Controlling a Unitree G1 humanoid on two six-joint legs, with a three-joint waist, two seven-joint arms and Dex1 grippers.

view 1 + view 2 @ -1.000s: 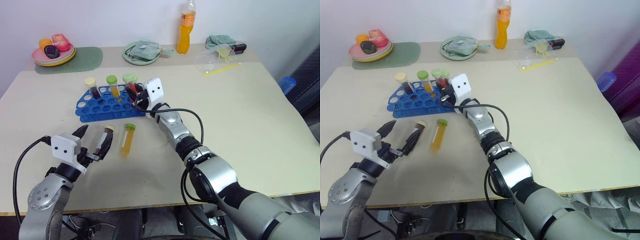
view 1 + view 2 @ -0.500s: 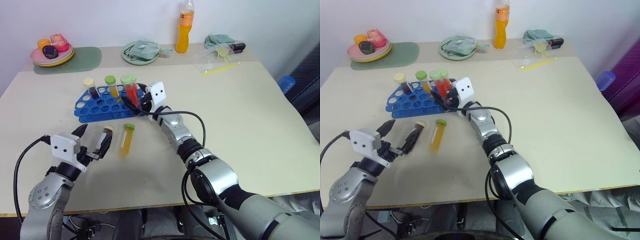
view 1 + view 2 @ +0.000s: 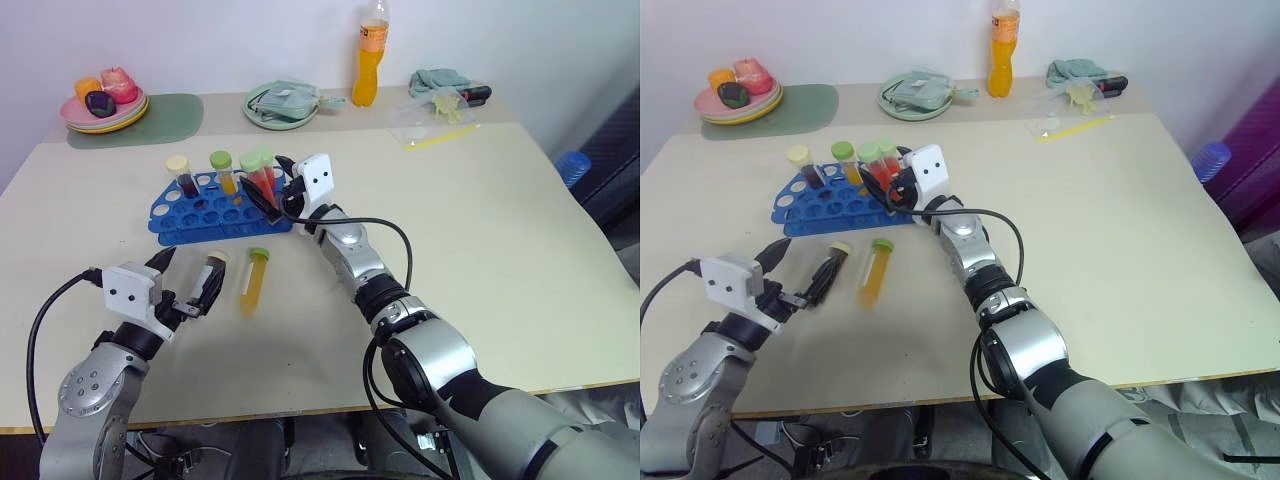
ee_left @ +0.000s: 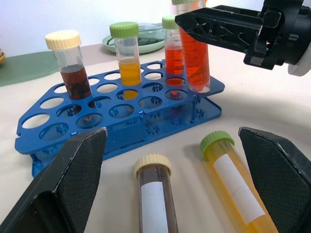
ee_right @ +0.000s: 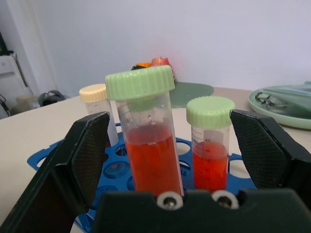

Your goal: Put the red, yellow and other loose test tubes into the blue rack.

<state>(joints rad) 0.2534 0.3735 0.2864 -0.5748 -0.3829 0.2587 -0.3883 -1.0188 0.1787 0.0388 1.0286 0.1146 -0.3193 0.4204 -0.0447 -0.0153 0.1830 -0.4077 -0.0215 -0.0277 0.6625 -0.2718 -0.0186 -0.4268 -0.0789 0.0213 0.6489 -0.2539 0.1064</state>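
Beige table against a white wall, clutter along its far edge. Blue rack (image 3: 222,207) sits toward the far left corner and carries four upright tubes: a dark one (image 4: 70,68), an amber one (image 4: 127,56), and two red ones (image 5: 210,140) at its right end.

My right gripper (image 3: 268,188) is at that right end, jaws spread wide to either side of the nearer red tube (image 5: 149,145), touching nothing as far as I can see; that tube stands in its hole on its own.

Two tubes are not yet racked, lying side by side between the rack and the near edge: a dark one with a cream cap (image 3: 214,271) and a yellow one with a green cap (image 3: 254,279).

My left gripper (image 3: 183,283) hovers just short of the dark one, jaws fully apart, empty.

Judgement: back the right gripper straight out without tipping the red tube. With the left, close on the dark tube near its cap, then stand it upright before lowering it into an empty hole.
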